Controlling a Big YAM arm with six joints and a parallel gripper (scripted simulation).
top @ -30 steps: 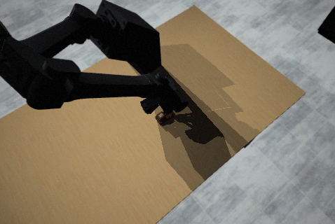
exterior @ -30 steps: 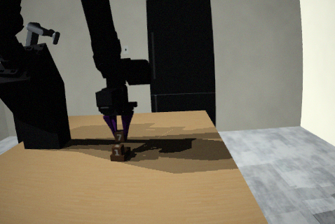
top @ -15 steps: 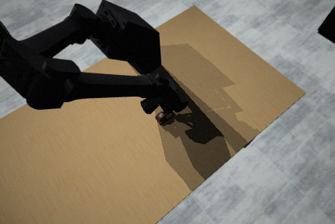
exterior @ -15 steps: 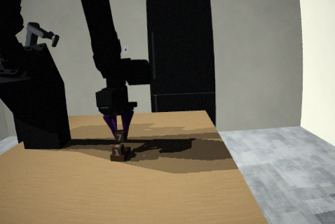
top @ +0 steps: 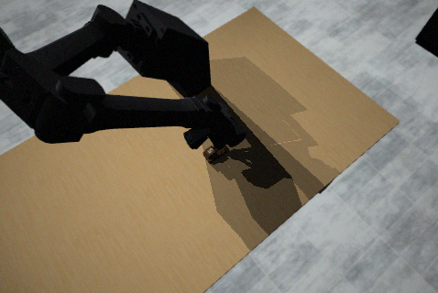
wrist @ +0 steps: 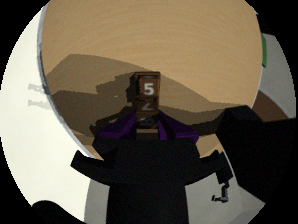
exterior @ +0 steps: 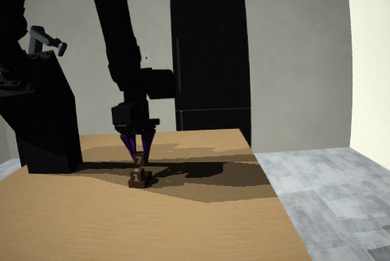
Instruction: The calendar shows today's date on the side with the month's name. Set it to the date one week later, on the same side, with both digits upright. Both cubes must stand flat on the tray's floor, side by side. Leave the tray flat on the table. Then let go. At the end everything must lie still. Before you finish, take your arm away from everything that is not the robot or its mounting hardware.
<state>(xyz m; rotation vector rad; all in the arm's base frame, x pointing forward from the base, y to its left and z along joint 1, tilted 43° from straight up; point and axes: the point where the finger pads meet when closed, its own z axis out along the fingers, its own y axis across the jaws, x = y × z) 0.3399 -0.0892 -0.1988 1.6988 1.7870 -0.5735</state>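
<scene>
The brown tray sits on the table. One brown cube stands in its front part in the exterior view, with a white 1 towards that camera and a 5 on top. My gripper points down with purple fingers and is shut on the other brown cube. That held cube shows an upright 7 in the exterior view and is raised behind and above the first cube. Its underside and the tray floor below it are hidden. The month's name is not readable.
The wooden table carries the arm's dark shadow around the tray. The arm's black pedestal stands at the left in the exterior view. A tall dark cabinet stands behind the table.
</scene>
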